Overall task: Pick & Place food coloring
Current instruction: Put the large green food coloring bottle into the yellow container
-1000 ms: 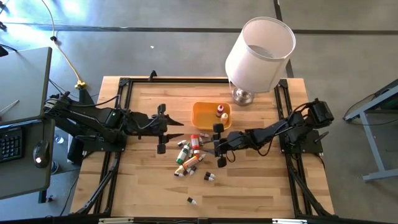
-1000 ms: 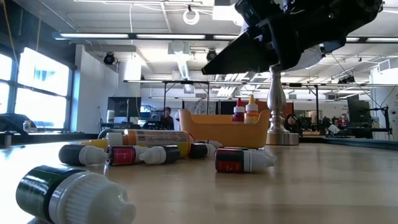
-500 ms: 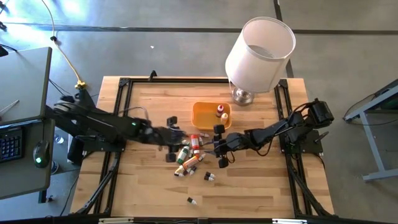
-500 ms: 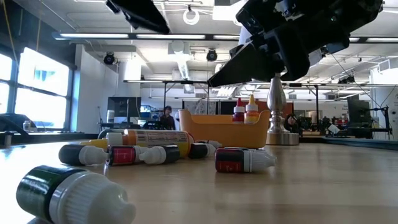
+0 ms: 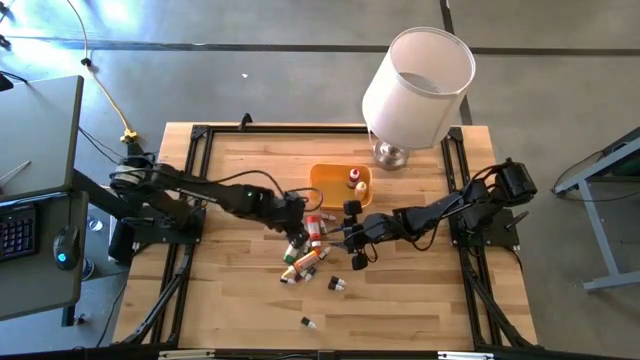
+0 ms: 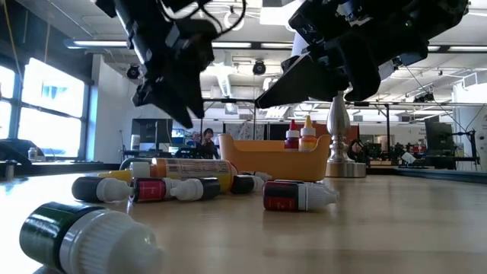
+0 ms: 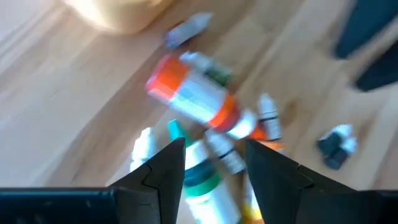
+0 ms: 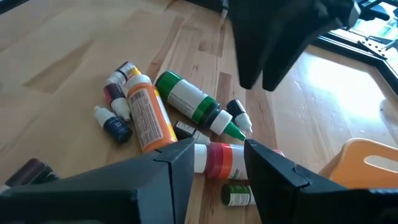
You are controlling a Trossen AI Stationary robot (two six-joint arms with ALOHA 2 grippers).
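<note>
The food coloring bottles lie on their sides in a heap point(image 5: 305, 243) at the middle of the wooden table: red, green, orange and dark ones point(image 8: 186, 102). Two more stand upright in the orange tray point(image 5: 330, 188). My left gripper point(image 5: 298, 216) hangs open just above the heap's left end, pointing steeply down, with a green-and-white bottle point(image 7: 202, 177) below its fingers. My right gripper point(image 5: 353, 235) hovers open at the heap's right side, and a red bottle point(image 8: 221, 158) lies beyond its fingertips. In the low view both grippers point(image 6: 171, 99) point(image 6: 304, 76) are clear of the bottles.
A lamp with a white shade point(image 5: 418, 75) stands on a metal foot behind the tray at the far right. Loose small bottles lie nearer the front edge point(image 5: 337, 284) point(image 5: 309, 323); one dark green bottle point(image 6: 84, 236) lies close to the low camera. Black frame rails point(image 5: 195, 180) line the table's sides.
My left gripper has gone toward the table's right edge and down, from left of the heap to just above its left end. It has rolled about its own axis and tipped to point more steeply down, and it has stayed open. No bottle has moved.
</note>
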